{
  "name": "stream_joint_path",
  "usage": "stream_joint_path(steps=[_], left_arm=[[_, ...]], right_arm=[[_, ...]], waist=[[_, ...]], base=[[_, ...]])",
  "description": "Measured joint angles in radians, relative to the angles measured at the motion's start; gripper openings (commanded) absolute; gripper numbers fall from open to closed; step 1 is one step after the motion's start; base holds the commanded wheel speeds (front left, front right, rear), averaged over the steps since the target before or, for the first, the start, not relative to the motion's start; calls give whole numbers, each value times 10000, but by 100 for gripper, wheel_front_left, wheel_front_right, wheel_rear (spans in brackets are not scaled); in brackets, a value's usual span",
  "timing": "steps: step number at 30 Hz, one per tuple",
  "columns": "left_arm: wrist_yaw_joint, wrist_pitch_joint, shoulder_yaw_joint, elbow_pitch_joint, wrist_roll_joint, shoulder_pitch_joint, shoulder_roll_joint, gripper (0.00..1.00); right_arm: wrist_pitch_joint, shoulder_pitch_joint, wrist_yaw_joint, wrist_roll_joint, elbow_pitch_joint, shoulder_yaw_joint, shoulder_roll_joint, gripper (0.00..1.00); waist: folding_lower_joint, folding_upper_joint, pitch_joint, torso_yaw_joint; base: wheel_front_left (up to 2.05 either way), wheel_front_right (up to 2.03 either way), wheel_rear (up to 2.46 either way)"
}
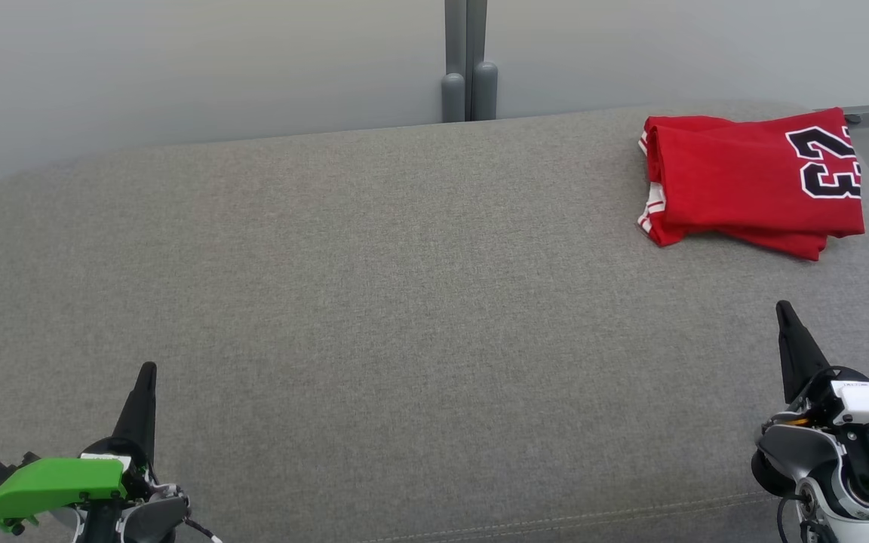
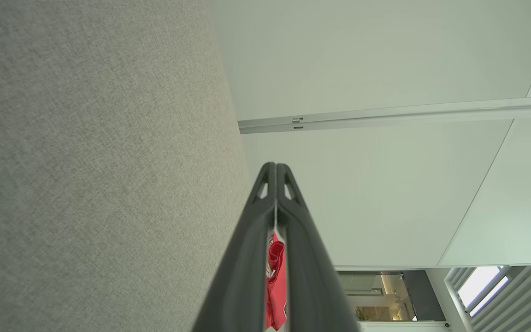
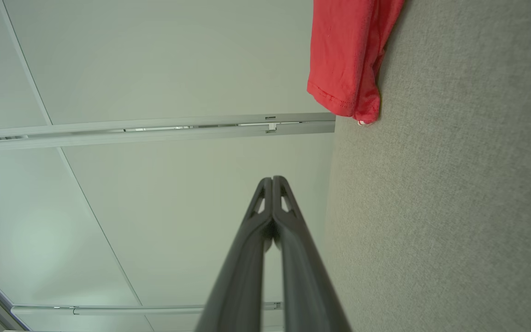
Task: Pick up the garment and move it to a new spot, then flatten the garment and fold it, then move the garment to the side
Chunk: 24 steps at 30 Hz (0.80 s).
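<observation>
a folded red jersey [image 1: 751, 185] is seen lying on the far right part of a grey fabric cushion [image 1: 374, 302], near its back edge. a black number 23 outlined in white is shown sideways on the top layer. the rest of the garment's front is hidden by the folds, and white-striped trim is glimpsed at its left edge.

the left gripper [image 1: 147, 369] is held over the cushion's near left, well apart from the jersey, its two dark fingers pressed together with nothing between them. the right gripper [image 1: 784, 307] is held at the near right, nearer the jersey but not touching it, likewise clamped together and empty. both wrists are cut off by the head view's bottom edge.

in the left wrist view the jersey [image 2: 275, 276] is reduced to a red sliver seen through the slit low between the fingers [image 2: 247, 258]. in the right wrist view the jersey [image 3: 344, 55] is cut off by the top edge.
</observation>
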Motion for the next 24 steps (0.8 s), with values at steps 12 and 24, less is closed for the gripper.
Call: stream_joint_path(steps=[12, 24], left_arm=[[-2, 2, 6, 15, 0, -2, 0, 0], [-2, 44, 12, 21, 0, -3, 0, 0]], right_arm=[[2, -6, 2, 0, 33, -12, 17, 0], [4, -9, 2, 0, 65, -27, 21, 0]], waist=[[0, 0, -1, 0], [0, 0, -2, -1]], base=[[0, 0, 0], [0, 0, 0]])
